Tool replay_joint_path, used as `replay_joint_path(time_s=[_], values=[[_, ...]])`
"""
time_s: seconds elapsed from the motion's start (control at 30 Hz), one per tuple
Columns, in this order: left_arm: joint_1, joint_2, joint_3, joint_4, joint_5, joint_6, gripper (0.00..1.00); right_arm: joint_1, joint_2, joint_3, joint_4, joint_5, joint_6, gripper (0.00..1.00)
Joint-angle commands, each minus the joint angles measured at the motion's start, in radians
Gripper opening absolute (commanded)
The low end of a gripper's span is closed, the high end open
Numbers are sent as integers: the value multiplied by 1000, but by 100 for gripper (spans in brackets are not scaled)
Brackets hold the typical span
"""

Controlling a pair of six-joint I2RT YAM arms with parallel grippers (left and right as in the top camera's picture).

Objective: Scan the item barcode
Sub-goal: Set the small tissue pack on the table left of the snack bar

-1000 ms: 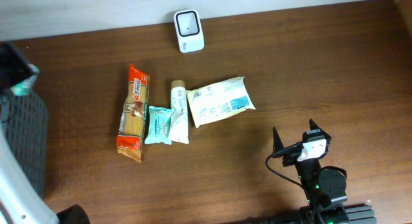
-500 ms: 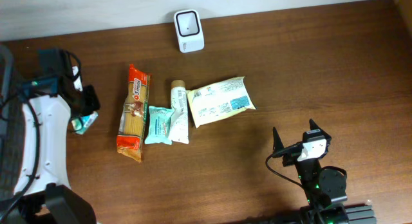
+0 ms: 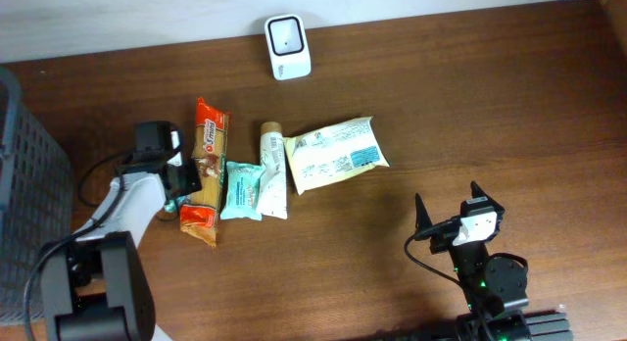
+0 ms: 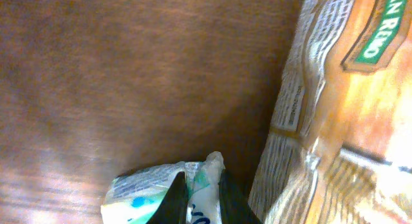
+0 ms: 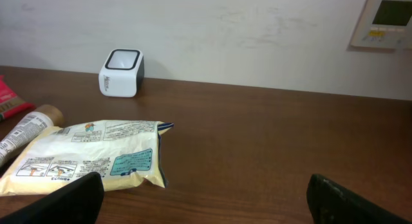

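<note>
The left claw [image 4: 201, 185] is pinched shut on a small white-and-teal packet [image 4: 141, 193], the nipped edge poking up between the 2 fingers [image 4: 175, 199]. Claw and packet sit low over the brown table [image 4: 129, 69]; whether the packet touches the wood I cannot tell. Just to this claw's right lies an orange pasta pack [image 3: 204, 170], its printed edge filling that side of the wrist view. Past it, farther right, come a teal snack pack [image 3: 240, 189], a tube [image 3: 272, 170] and a yellow pouch [image 3: 336, 155], side by side. The scanner [image 3: 287, 47] stands well ahead and to the right, at the table's far edge. To the claw's left is a grey mesh basket [image 3: 29, 194], cut off by the frame; only its mesh shows.

The right claw [image 3: 451, 219] is spread wide with nothing between its fingers [image 5: 64, 201]. The pouch lies ahead and to its left, the scanner beyond that by the wall.
</note>
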Motion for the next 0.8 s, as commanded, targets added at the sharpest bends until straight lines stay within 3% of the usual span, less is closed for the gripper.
replay_joint_path(time_s=[0.0,0.2,0.43,0.47,0.53,0.6,0.77], values=[[-100,69,-12,39,34,2,0,6,-6,-8,-2,2,4,99],[-248,72,-12,112,16,-4,0,6,-6,-8,-3,2,4,99],[-204,12,32,19,-59,-52,2,6,-6,-8,-3,2,4,99],[-203,5,32,19,-58,-52,22,6,-6,-8,-2,2,4,99],[-203,-1,32,18,-58,-52,99,6,-6,-8,-2,2,4,99],[-203,-13,41,10,-58,-52,99,6,-6,-8,-3,2,4,99],[-162,-231,259,-199,-58,-47,99,6,-6,-8,-3,2,4,99]])
